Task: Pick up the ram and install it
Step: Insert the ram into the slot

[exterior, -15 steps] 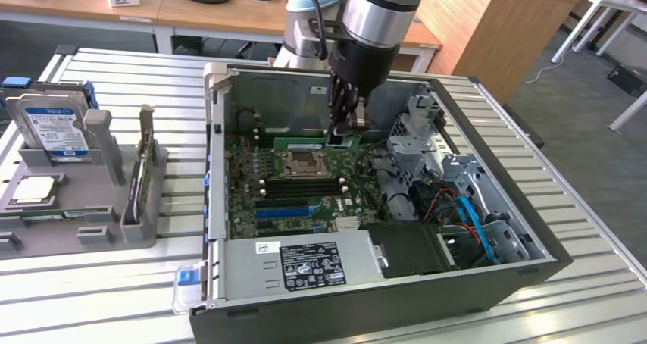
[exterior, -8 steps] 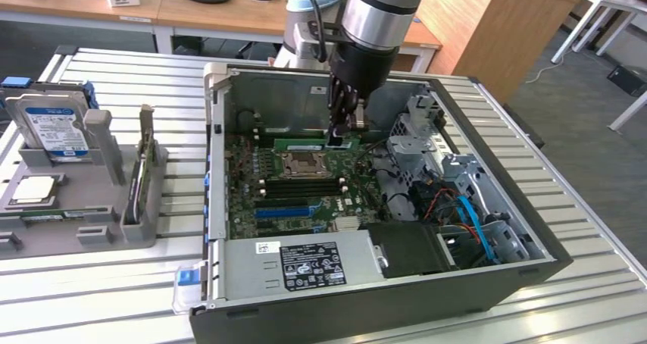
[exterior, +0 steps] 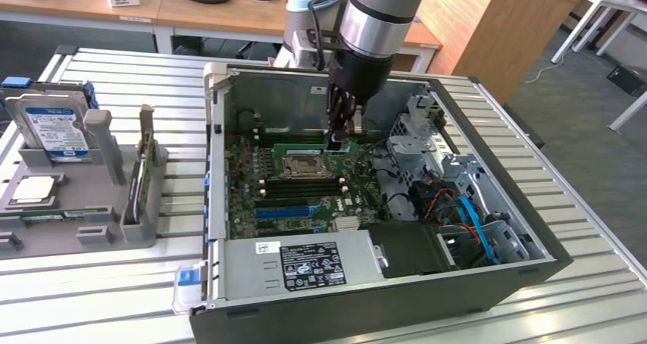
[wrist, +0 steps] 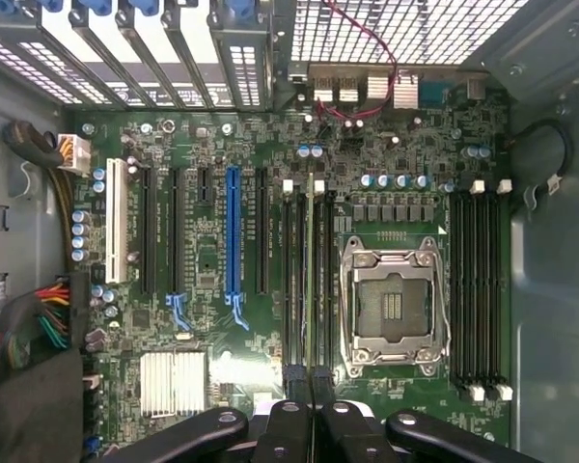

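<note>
Motherboard [wrist: 212, 318] viewed from directly above. The ram [wrist: 311, 270], seen edge-on, is held in the air above the black memory slots [wrist: 291, 280] just beside the CPU socket [wrist: 390, 307], on the side facing the blue expansion slot [wrist: 234, 236]. The gripper [wrist: 311, 384] has its two black fingers [wrist: 291, 386] closed against one end of the stick, one on each face. A second bank of memory slots [wrist: 478, 289] lies along the board edge beyond the socket. A finned heatsink [wrist: 174, 381] sits past the expansion slots' ends.

Green ram [wrist: 310, 280], black gripper [wrist: 311, 378], dark green motherboard [wrist: 203, 280] dotted with blue capacitors, one blue slot [wrist: 234, 231], one white slot [wrist: 116, 222], ribbed silver heatsink [wrist: 174, 383], blue-and-white labelled hard drive [exterior: 51, 126] at nine o'clock of the black case [exterior: 404, 314] in the exterior view, pale slatted table [exterior: 576, 200]
</note>
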Controlling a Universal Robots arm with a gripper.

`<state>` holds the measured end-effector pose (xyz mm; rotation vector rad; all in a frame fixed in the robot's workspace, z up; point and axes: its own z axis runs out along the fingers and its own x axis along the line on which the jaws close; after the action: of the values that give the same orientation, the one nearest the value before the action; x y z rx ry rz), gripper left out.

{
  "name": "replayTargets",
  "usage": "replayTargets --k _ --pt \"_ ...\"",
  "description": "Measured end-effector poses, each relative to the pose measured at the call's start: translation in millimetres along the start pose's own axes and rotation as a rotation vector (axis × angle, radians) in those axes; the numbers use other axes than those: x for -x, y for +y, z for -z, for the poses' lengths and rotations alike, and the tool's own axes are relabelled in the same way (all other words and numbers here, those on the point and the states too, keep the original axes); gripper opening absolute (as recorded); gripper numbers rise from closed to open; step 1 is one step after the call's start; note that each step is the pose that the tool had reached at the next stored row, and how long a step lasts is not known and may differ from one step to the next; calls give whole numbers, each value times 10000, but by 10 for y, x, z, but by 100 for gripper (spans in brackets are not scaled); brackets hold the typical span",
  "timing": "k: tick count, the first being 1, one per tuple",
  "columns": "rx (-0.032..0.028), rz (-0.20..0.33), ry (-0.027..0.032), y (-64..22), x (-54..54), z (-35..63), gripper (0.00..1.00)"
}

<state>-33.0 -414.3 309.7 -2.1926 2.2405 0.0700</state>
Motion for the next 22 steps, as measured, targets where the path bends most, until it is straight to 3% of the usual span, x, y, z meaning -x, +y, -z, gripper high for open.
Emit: replayTargets --k 22 --pt "-5 0 0 -7 -8 -233 12"
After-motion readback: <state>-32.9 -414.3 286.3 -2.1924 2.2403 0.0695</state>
